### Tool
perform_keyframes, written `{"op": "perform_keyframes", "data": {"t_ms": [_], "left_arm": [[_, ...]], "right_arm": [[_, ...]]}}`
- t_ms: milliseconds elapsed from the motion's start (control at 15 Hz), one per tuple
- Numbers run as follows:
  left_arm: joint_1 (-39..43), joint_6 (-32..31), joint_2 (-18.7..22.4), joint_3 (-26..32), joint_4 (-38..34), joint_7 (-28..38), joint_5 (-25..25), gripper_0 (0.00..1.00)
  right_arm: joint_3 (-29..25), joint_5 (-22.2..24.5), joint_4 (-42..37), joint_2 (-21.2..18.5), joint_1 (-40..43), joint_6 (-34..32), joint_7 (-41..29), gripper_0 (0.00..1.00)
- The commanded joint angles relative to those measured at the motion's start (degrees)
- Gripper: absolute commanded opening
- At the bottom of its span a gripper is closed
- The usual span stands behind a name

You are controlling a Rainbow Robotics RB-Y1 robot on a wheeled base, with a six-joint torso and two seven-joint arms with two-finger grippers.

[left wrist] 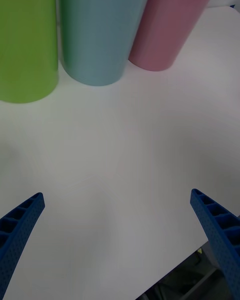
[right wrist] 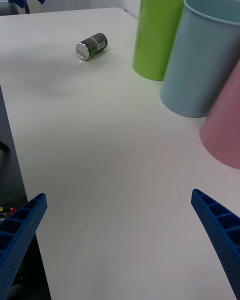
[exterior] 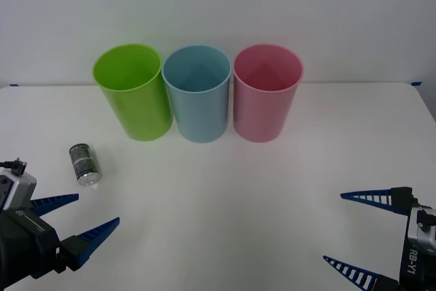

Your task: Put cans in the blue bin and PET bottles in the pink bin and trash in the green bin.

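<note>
A small dark-labelled can (exterior: 84,164) lies on its side on the white table, left of the bins; the right wrist view shows the can (right wrist: 92,46) with a silver end facing me. The green bin (exterior: 132,91), blue bin (exterior: 197,93) and pink bin (exterior: 266,91) stand upright in a row at the back. My left gripper (exterior: 82,217) is open near the front left edge, just in front of the can and apart from it. At the front right, my right gripper (exterior: 364,230) is open with nothing between its fingers. No PET bottles or trash are in view.
The three bins stand close together, nearly touching: green bin (right wrist: 162,27), blue bin (right wrist: 202,55), pink bin (right wrist: 227,125). The white table (exterior: 225,195) stretches bare between grippers and bins. A wall rises behind the bins.
</note>
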Motion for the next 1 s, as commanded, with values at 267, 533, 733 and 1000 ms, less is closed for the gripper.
{"op": "perform_keyframes", "data": {"t_ms": [267, 533, 733, 1000], "left_arm": [[0.71, 6.97, 6.43, -5.66, -2.35, 16.67, -9.48, 1.0], [0.36, 6.88, 11.18, -5.31, -2.71, 32.58, -16.16, 1.0], [0.19, 6.97, 14.43, -5.04, -1.21, 45.76, -22.58, 1.0], [-4.3, 6.88, 16.72, -6.62, 4.68, 52.27, -24.07, 1.0]], "right_arm": [[0.0, 0.0, 0.0, 0.0, 0.0, 0.0, 0.0, 1.0], [0.0, 0.0, 0.0, 0.0, 0.0, 0.0, 0.0, 1.0], [0.0, 0.0, 0.0, 0.0, 0.0, 0.0, 0.0, 1.0], [0.0, 0.0, 0.0, 0.0, 0.0, 0.0, 0.0, 1.0]]}}
